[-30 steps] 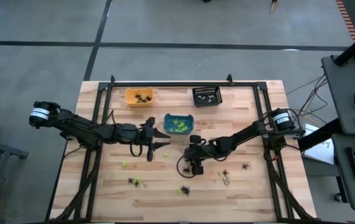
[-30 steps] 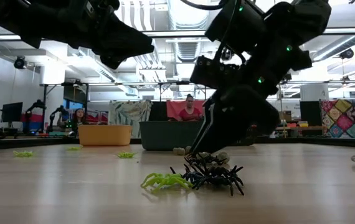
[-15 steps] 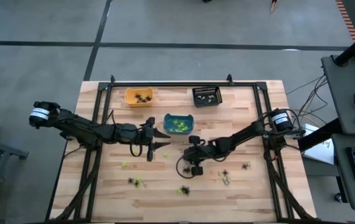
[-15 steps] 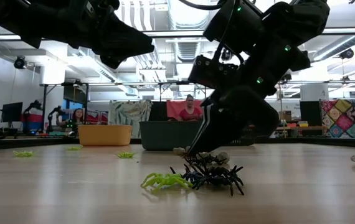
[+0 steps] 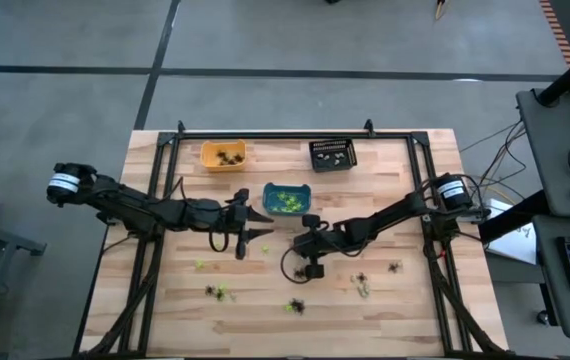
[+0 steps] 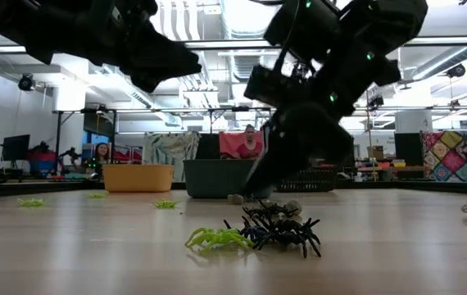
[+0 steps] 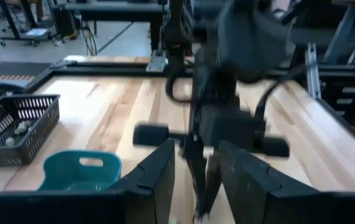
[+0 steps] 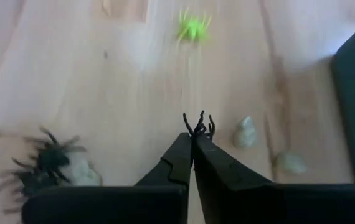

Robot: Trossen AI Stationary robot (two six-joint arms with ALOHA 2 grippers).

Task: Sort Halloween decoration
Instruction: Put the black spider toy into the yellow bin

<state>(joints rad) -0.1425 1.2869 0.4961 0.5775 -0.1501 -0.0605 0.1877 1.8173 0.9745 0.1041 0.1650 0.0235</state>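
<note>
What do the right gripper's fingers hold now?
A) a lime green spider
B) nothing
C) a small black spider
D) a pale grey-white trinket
C: in the right wrist view the right gripper is shut, and the legs of a small black spider stick out at its tip.

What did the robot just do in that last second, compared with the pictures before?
The right tool closed on a small black spider and has lifted a little off the table. The left tool stayed hovering near the teal bin, and the loose spiders on the wood did not move.
</note>
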